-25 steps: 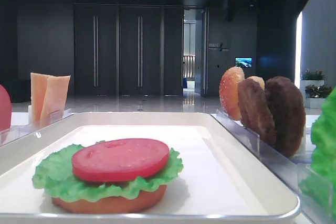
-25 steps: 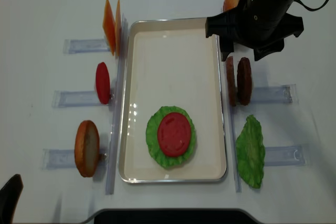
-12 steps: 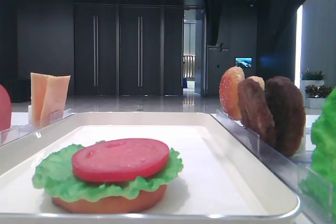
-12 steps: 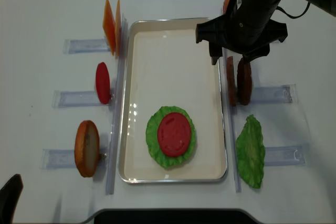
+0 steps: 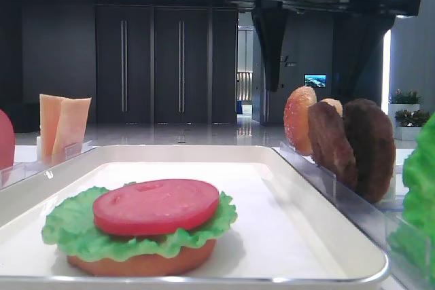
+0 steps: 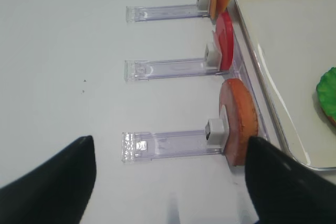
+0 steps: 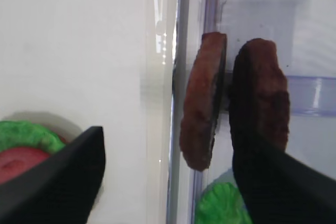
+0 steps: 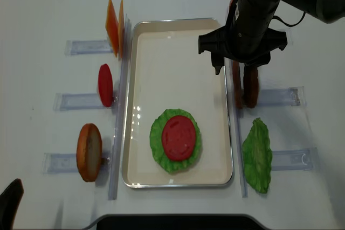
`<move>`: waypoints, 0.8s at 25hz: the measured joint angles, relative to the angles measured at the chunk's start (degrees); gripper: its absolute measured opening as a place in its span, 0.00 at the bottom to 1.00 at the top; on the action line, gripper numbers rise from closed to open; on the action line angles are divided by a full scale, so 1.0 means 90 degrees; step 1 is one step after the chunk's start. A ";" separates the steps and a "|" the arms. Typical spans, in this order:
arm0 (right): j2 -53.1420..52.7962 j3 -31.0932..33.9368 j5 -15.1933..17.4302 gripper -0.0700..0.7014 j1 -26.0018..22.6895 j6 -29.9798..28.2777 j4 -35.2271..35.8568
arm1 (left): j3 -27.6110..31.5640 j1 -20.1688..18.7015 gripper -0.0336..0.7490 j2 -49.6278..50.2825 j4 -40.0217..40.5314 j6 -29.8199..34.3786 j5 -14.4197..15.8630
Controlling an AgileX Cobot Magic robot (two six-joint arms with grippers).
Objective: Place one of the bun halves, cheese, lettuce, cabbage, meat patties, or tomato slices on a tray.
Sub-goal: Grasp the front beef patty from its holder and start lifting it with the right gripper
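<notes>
On the tray point(image 8: 178, 36): we've got bun, lettuce, tomato stacked.
Next up: meat patties point(image 7: 231, 103), upright in their rack beside it.
Right gripper point(image 7: 168, 166): jaws wide apart, above the patties.

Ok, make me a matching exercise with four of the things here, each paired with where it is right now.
Things:
1. tomato slice
2. meat patties
3. cheese
4. right gripper

Places:
A. standing in a rack left of the tray, far end
B. lying on lettuce in the tray
C. open, above the patties
D. on edge in a rack right of the tray

Pairs: 1-B, 2-D, 3-A, 4-C
</notes>
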 joint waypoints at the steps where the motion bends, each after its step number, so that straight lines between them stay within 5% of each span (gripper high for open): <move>1: 0.0028 0.0000 0.0000 0.72 0.0000 0.0000 0.0000 | 0.0000 0.0000 0.93 0.0000 0.0000 0.0000 0.0000; 20: 0.0537 0.0000 -0.0131 0.72 0.0000 0.0000 -0.0069 | 0.0000 0.0000 0.93 0.0000 0.0000 0.0000 0.0000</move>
